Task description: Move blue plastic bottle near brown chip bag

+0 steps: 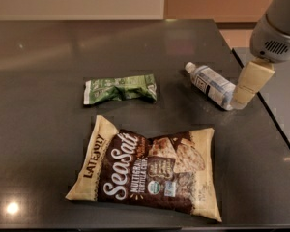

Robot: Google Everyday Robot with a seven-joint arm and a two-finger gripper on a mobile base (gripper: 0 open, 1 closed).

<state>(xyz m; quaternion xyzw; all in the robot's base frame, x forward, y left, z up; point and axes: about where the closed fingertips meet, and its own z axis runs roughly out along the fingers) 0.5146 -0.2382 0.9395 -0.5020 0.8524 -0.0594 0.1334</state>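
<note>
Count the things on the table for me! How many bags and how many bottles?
Bags: 2, the brown chip bag and the green snack bag.
Bottles: 1, the blue plastic bottle.
Total: 3.
The robot's tool is at the bottle's base end, on the right.

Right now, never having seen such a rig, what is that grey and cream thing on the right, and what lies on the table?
One camera looks down on a dark table. At the right, a robot's grey arm ends in a cream gripper, close by the base end of the blue plastic bottle, which lies on its side; whether they touch I cannot tell. A green snack bag lies left of the bottle in the picture. The brown chip bag lies flat, nearer the camera. Nothing is lifted.
</note>
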